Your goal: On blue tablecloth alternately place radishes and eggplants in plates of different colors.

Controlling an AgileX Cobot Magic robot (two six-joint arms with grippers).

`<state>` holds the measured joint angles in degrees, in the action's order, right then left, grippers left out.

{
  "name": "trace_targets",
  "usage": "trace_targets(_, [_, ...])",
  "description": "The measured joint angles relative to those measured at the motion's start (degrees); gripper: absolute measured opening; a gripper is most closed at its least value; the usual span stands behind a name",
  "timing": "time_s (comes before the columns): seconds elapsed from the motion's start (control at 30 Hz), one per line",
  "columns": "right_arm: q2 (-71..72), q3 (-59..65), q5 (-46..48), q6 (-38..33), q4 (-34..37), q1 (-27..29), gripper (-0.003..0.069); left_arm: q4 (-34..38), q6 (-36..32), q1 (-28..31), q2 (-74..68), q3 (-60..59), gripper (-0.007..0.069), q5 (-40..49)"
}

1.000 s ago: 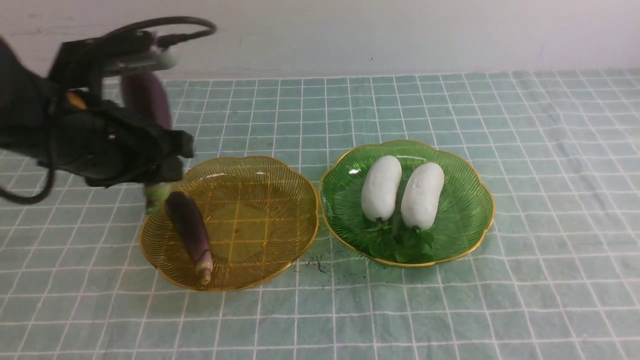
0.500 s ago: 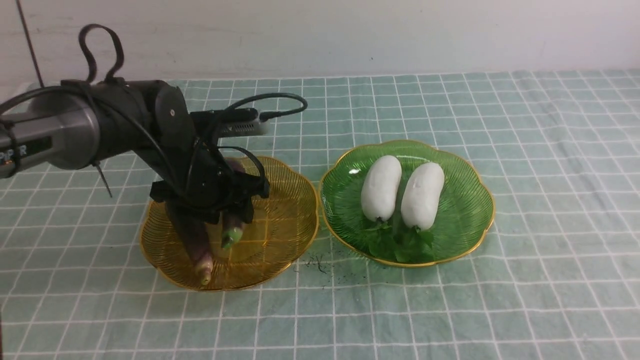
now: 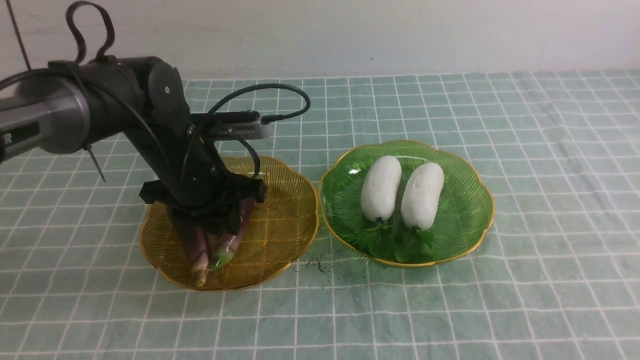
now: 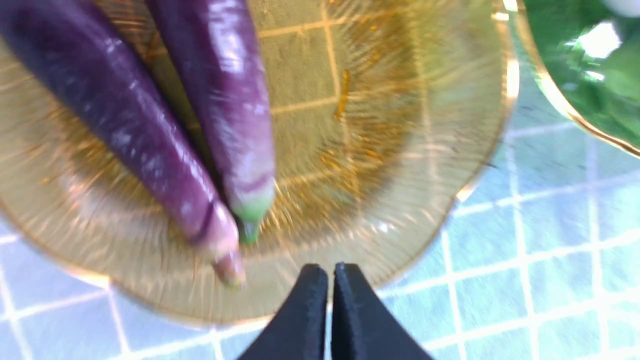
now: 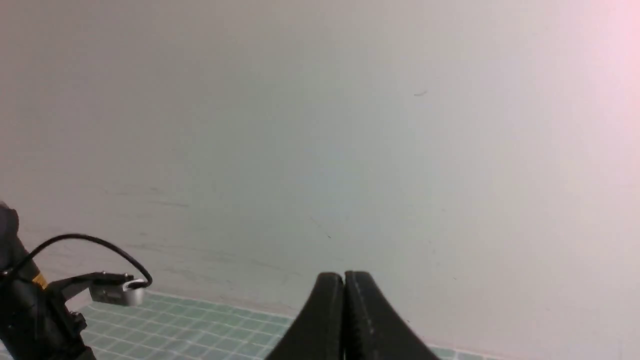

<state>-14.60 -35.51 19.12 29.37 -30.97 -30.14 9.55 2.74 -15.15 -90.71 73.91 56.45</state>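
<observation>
Amber plate (image 3: 280, 220) holding two eggplants (image 4: 125, 115), left hand (image 4: 331, 272) closed empty, open cloth (image 3: 565, 210) beyond green rim (image 3: 487, 232)

**Pale wall at the far side, dark litter out in the middle!**

And there's the wall (image 3: 425, 35), plain and whitish, running left to right across the whole far side of the scene. A tiny dark speck (image 3: 371, 58) shows on it, a little right of the middle. Over to the right wrist view, where that wall fills most of the picture: faint scuffs (image 5: 172, 204), thin and streaky, and a short curved mark (image 5: 421, 93), with a pinkish tint showing on part of the surface.

Now nearer, around the middle: dark, thread-like scraps (image 3: 316, 262) lie in a loose scatter, and just to their right come fine dark crumbs (image 3: 350, 275), too small to identify.
</observation>
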Motion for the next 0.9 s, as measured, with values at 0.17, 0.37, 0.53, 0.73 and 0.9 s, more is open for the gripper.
trace_targets(0.17, [3.2,5.0,-6.7,1.88,-3.72,0.0,-0.0015,0.0,0.0,-0.88,14.22,-10.19,-0.0008,-5.66])
trace_targets(0.37, [3.62,5.25,-8.35,1.95,-4.94,0.0,-0.0015,0.19,-0.07,-1.43,34.82,-26.02,-0.0008,-16.18])
trace_targets(0.53, [3.62,5.25,-8.35,1.95,-4.98,0.0,-0.0015,0.19,0.65,-1.43,51.85,-38.49,-0.0008,-25.74])
trace_targets(0.73, [3.62,5.25,-8.35,1.95,-4.98,0.0,-0.0015,-0.06,0.54,-1.43,72.62,-49.84,-0.0008,-34.29])
trace_targets(0.9, [3.62,5.25,-8.35,1.73,-4.98,0.0,-0.0015,-0.81,0.67,-1.43,86.89,-52.66,-0.0008,-33.6])
